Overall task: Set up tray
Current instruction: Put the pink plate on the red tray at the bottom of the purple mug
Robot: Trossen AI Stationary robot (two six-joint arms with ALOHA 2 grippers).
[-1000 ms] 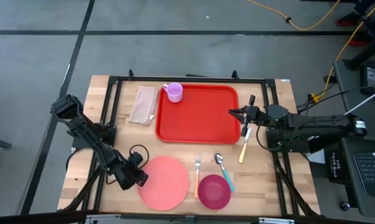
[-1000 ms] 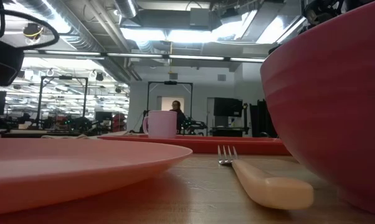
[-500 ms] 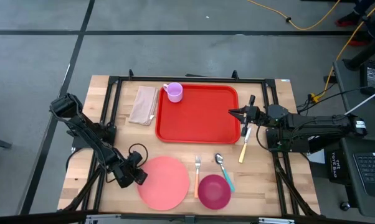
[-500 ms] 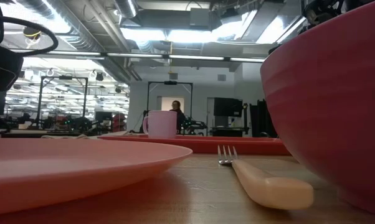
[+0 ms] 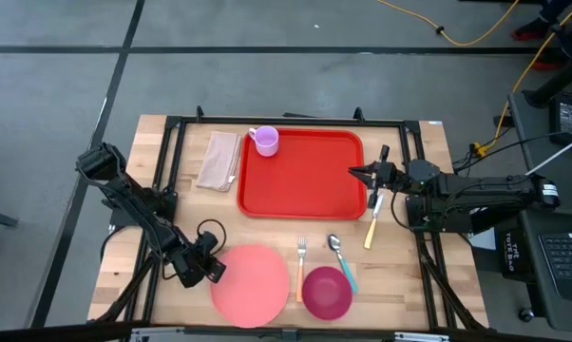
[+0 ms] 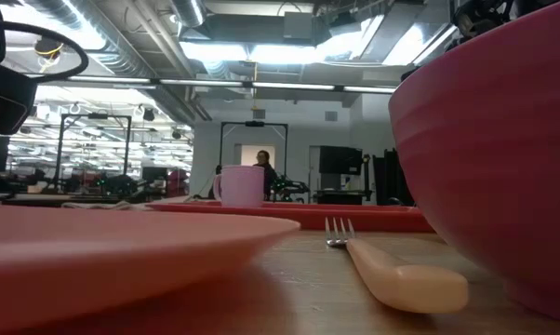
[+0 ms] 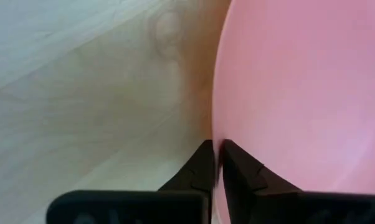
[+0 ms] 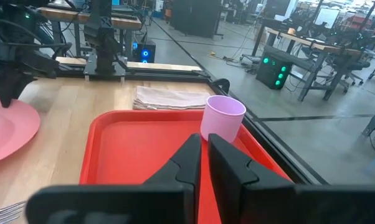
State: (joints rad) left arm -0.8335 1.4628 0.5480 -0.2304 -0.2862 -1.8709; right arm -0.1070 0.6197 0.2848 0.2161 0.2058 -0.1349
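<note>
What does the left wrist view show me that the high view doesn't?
Only the left wrist view shows the left tool pinched shut on the pink plate's rim. Only the high view shows the tray, the cup on its corner, the napkin, fork, spoon, bowl and the right tool over the tray's right edge. Both show the plate and the table.

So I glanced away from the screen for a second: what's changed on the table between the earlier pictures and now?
The left gripper has shut on the rim of the round pink plastic plate, and in the low view that edge now sits slightly raised off the wooden table. The right gripper stays shut over the large flat red plastic tray; the purple cup, fork and dark pink bowl have not moved.
</note>
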